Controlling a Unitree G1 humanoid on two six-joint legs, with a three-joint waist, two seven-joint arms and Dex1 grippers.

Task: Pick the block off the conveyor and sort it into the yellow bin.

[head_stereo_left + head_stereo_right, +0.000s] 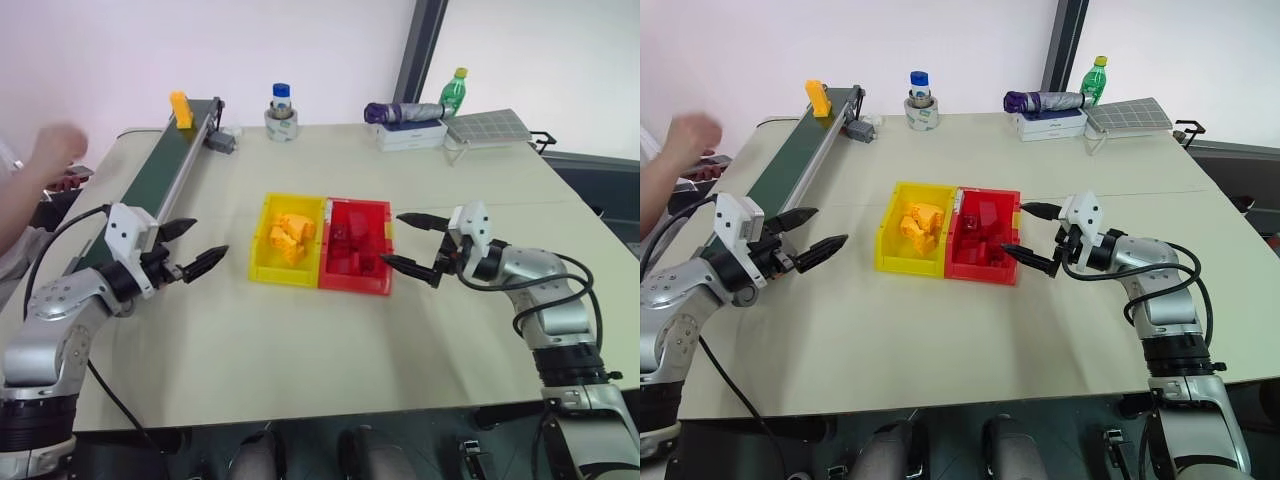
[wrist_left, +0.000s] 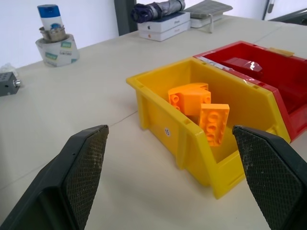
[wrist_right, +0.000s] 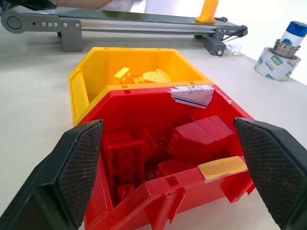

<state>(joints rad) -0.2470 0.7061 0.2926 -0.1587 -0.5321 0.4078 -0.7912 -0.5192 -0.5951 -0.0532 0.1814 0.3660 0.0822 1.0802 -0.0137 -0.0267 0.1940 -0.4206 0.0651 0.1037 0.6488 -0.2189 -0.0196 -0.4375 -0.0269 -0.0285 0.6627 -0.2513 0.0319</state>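
**Block upright at the far end of the conveyor, both grippers empty beside the bins**

The block (image 1: 180, 108) stands upright on the dark green belt of the conveyor (image 1: 150, 180), close to its far end, just before the small motor (image 1: 220, 141). Nothing touches it.

The yellow bin (image 1: 262, 240) sits mid-table and already holds several yellow-orange pieces (image 1: 290, 238). The red bin (image 1: 378, 282) is joined to its right side and carries dark red blocks (image 1: 350, 245).

The left gripper (image 1: 197, 248) hovers between the conveyor and the yellow bin, pointing toward the bin, its 2 fingers spread wide with nothing between them. The right gripper (image 1: 410, 243) hovers just to the right of the red bin, pointing at it, fingers likewise wide apart and empty.

A person's hand (image 1: 55, 148) is at the table's left edge beside the conveyor; it is blurred, so what it is doing is unclear.

At the far edge stand a roll of tape with a small bottle on it (image 1: 282, 118), a green bottle (image 1: 454, 92) and a folded umbrella (image 1: 400, 112).
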